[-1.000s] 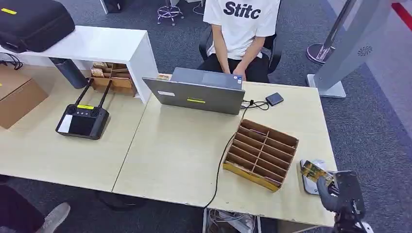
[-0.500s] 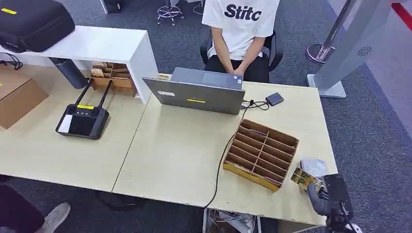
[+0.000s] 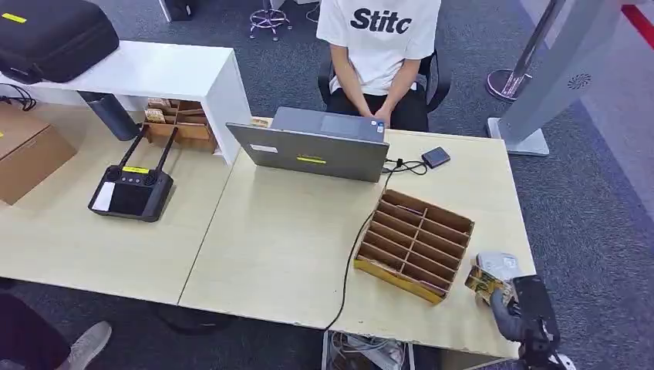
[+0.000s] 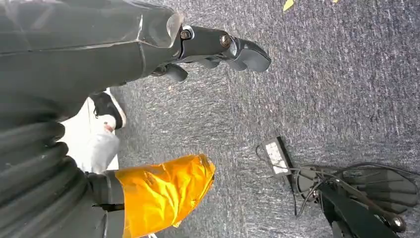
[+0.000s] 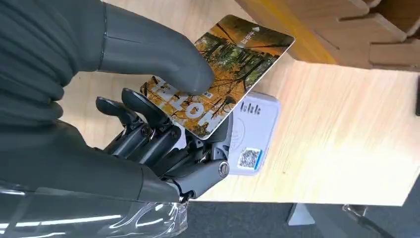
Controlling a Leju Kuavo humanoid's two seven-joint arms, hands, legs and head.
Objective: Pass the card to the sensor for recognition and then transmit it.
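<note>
My right hand [image 3: 515, 307] hovers at the table's near right corner and pinches an orange forest-print card [image 3: 483, 282] between thumb and fingers. In the right wrist view the card [image 5: 225, 74] lies flat just above the small white sensor pad [image 5: 252, 133] with a QR code, partly covering it. In the head view the sensor [image 3: 497, 266] sits beside the cardboard slotted box [image 3: 416, 243]. My left hand [image 4: 218, 47] hangs over grey carpet, fingers apart, holding nothing.
A laptop [image 3: 312, 149] faces a seated person [image 3: 379, 54] at the far side. A black cable [image 3: 351, 254] crosses the table [image 3: 278, 247] to its front edge. A black controller [image 3: 129, 189] lies on the left table. Table edge is close on my right.
My right hand with the card lowered toward the table, shifting only slightly sideways, keeping the card over the sensor's near side. The person leaned slightly left.
</note>
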